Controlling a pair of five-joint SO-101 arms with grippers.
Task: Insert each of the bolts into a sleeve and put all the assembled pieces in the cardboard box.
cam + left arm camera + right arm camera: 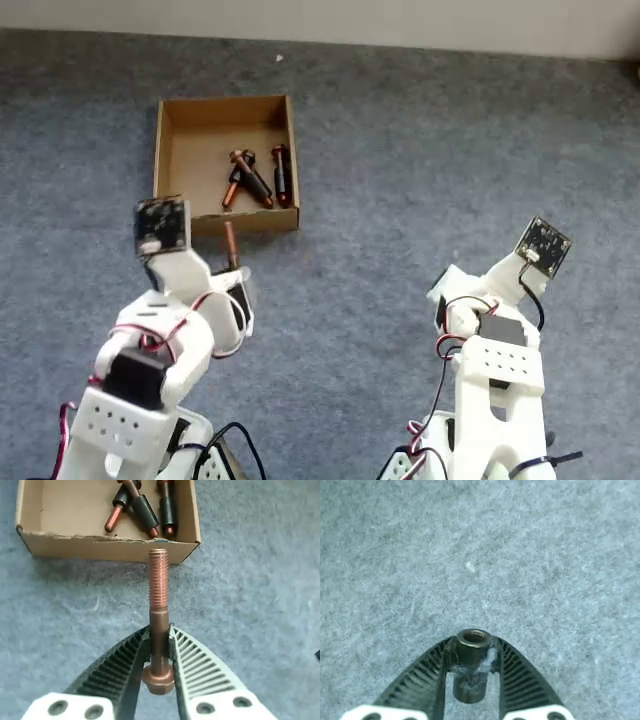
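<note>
Grey carpet [260, 590] all around, and we see the copper bolt [159, 585] pinched by its head end in the left gripper [159, 632], threads aimed at the cardboard box [100, 547] holding finished pieces [167, 510]. Right gripper [471, 644] clamps a dark sleeve [469, 682].

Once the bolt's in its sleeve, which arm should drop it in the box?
Left, probably. The left end effector, gripping the copper-coloured threaded bolt, sits right beside the brown cardboard box. The right end effector, gripping the short dark metal sleeve, is farther away over grey carpet.
</note>
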